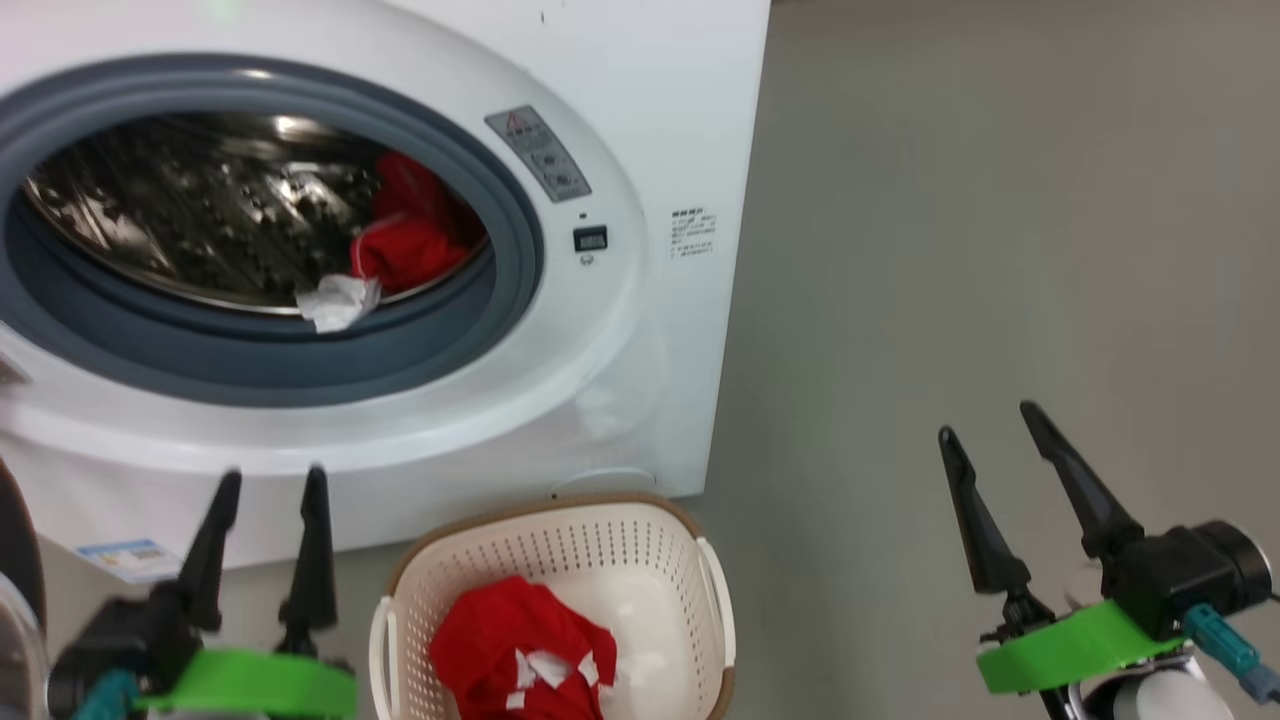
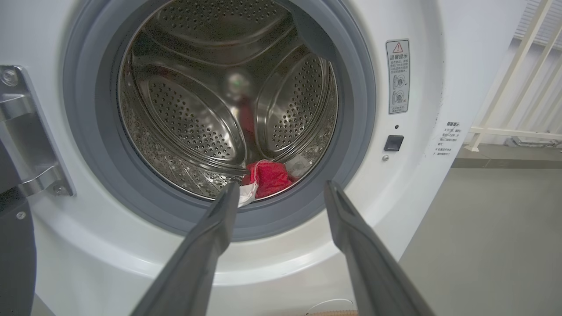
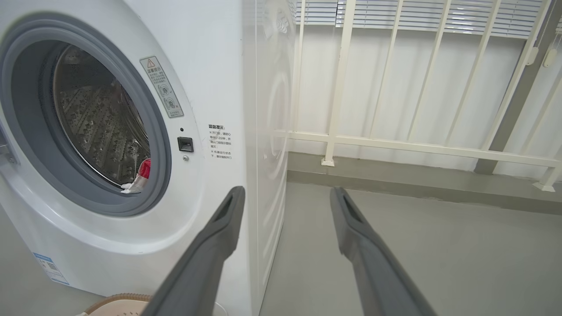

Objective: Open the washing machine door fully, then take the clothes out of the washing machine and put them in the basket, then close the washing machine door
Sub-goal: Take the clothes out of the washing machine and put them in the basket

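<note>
The white washing machine (image 1: pixel 640 90) stands with its drum (image 2: pixel 197 109) exposed. The door is swung away to the left; a piece of its black rim (image 1: pixel 15 540) and its metal hinge (image 2: pixel 26 131) show. Red clothes (image 1: pixel 410 240) with a white tag lie at the drum's front lip, and they appear as clothes (image 2: pixel 268 177) just past my left fingers. The cream basket (image 1: pixel 560 540) sits on the floor below the opening, holding a red garment (image 1: pixel 520 650). My left gripper (image 1: pixel 275 480) is open and empty, facing the drum. My right gripper (image 1: pixel 987 422) is open and empty over the floor to the right.
Grey floor (image 1: pixel 1000 200) stretches right of the machine. A white railing (image 3: pixel 395 145) with blinds behind it stands beyond the machine's right side. A blue label sticker (image 1: pixel 125 555) is low on the machine's front. The basket rim (image 3: pixel 118 300) peeks in at the bottom of the right wrist view.
</note>
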You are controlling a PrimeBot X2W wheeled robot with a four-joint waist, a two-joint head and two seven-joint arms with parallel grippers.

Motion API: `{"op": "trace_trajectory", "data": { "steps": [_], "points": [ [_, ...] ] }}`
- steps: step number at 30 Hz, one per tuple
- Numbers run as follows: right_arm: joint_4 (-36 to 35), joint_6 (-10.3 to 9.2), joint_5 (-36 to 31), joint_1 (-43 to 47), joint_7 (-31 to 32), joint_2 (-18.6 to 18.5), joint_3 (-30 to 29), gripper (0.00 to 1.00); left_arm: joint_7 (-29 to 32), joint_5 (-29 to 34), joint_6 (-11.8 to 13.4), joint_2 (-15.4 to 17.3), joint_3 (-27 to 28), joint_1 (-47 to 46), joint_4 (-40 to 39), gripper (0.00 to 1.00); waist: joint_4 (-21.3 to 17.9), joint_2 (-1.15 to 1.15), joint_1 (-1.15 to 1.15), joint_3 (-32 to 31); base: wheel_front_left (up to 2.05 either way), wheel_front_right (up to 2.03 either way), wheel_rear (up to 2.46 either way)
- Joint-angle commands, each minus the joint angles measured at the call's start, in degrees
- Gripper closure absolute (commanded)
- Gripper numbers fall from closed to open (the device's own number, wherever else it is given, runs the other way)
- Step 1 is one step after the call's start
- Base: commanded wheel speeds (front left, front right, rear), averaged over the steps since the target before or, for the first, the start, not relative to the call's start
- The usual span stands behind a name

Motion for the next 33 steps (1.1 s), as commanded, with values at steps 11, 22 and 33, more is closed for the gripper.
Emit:
{"op": "trace_trajectory", "data": {
  "steps": [11,22,33],
  "points": [
    [-2.8,0.26,0.02,-7.91,-0.36,-1.71,2.34,0.0,-0.69,-4.53,-0.31,5.86,-0.06,-18.96,6.34,0.0,0.99,0.0,0.0,11.87,0.0,0.0,0.0],
    [-3.5,0.26,0.04,-11.37,-0.36,-1.65,2.7,0.0,-0.69,-7.71,-0.31,8.11,-1.24,-31.65,14.12,0.0,-0.4,0.0,0.0,19.16,0.0,0.0,0.0],
    [-4.06,0.26,-0.13,-14.36,-0.36,-1.54,3.23,0.0,-0.69,-9.88,-0.32,9.18,-2.68,-44.68,22.72,0.0,-1.26,0.0,0.0,25.69,0.0,0.0,0.0]
  ]
}}
